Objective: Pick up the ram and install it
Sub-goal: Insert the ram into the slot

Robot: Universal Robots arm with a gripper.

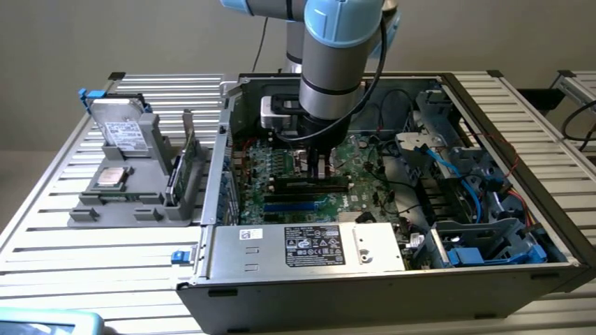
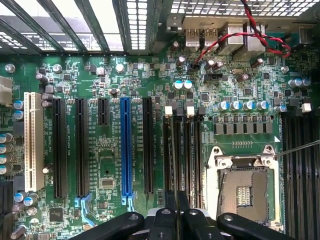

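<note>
One pincer (image 2: 177, 200) inside the open computer case (image 1: 521, 230), closed over the black memory slots (image 2: 182, 150) of the motherboard (image 2: 100, 165), whether it grips anything I can't tell

**Colours in the Opened Computer Case**

The motherboard (image 2: 107, 157) is seen in green, lined with black slots (image 2: 82, 145), one blue slot (image 2: 126, 145) and one white slot (image 2: 33, 142). A twisted red-and-black wire (image 2: 260, 35) is noted. The claw (image 2: 177, 196) is black. The arm (image 1: 328, 49) is banded light blue and grey. The tabletop (image 1: 102, 237) is ribbed silver.
</note>
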